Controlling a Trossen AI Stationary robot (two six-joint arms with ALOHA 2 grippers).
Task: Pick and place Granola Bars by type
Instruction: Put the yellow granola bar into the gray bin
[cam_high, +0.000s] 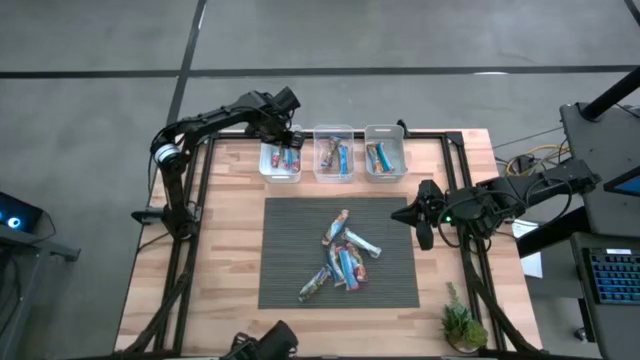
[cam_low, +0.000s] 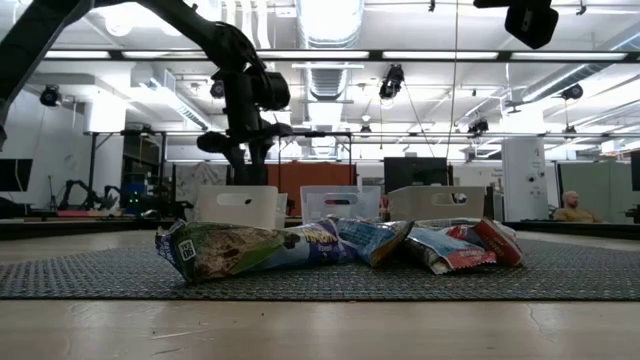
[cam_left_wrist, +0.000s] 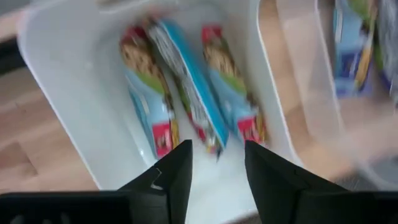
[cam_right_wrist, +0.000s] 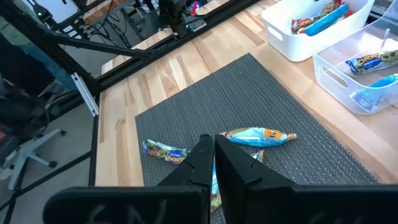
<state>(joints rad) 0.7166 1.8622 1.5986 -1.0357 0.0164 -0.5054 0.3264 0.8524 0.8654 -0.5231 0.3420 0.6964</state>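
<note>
Three granola bars (cam_left_wrist: 186, 87) lie side by side in the white left bin (cam_high: 280, 160); the middle one is tilted on its edge between the other two. My left gripper (cam_left_wrist: 217, 155) hangs open just above that bin, pointing down, its fingers on either side of the middle bar's near end. Several more granola bars (cam_high: 340, 260) lie in a loose heap on the dark mat (cam_high: 290, 230). My right gripper (cam_high: 425, 215) hovers shut above the mat's right edge, its fingertips (cam_right_wrist: 211, 146) to the right of the heap with nothing between them.
A middle bin (cam_high: 333, 155) and a right bin (cam_high: 385, 152), each with bars inside, stand in a row with the left bin along the table's far edge. A small potted plant (cam_high: 462, 325) sits at the near right corner.
</note>
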